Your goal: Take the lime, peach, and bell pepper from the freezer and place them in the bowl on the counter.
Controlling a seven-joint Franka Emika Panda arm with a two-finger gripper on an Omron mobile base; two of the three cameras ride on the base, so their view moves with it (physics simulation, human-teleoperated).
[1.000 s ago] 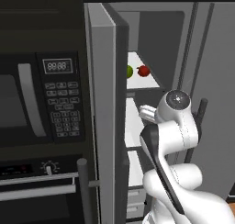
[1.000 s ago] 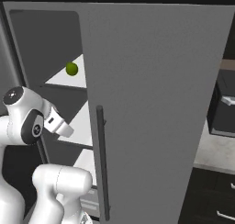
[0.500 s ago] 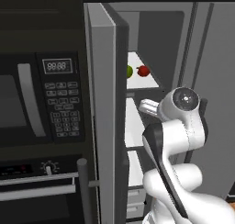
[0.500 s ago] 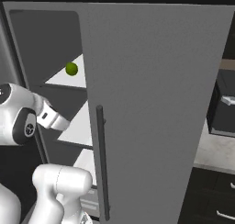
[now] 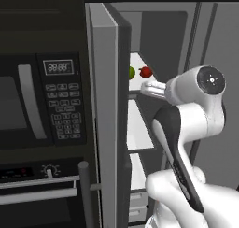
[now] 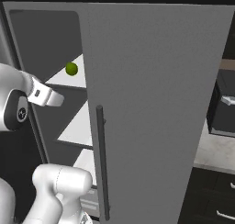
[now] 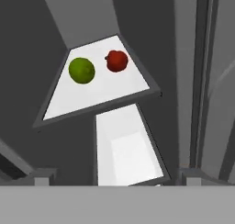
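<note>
1. Bright green and smooth, the lime (image 7: 81,70) is a small ball resting on a white shelf (image 7: 110,92) inside the freezer (image 5: 161,40); it also shows from the left base view (image 5: 132,72) and the right base view (image 6: 71,69).
2. Glossy and solid red, the bell pepper (image 7: 116,60) sits on the same shelf, just beside the lime but not touching it (a small gap of white shows between them in the hand view). From the left base view the bell pepper (image 5: 146,72) shows to the right of the lime.
3. Both fruits lie toward the back of the shelf, with the grey inner wall of the freezer behind them.
4. Below that shelf, another white shelf (image 7: 131,149) shows lower in the compartment.
5. Grey steel makes up the freezer door (image 6: 151,103), which stands open, its long vertical bar handle (image 6: 103,163) facing the microwave and oven.
6. Left of the freezer, a black microwave (image 5: 42,101) with a keypad sits above a black oven (image 5: 37,189).
7. The white arm (image 5: 186,129) rises from below, bends at a round joint and reaches toward the open compartment, the hand raised above the height of the fruit shelf.
8. The gripper (image 7: 114,176) points into the freezer, well short of the fruits; its two tips (image 7: 43,177) stand far apart at either side of the hand view, holding nothing.
</note>
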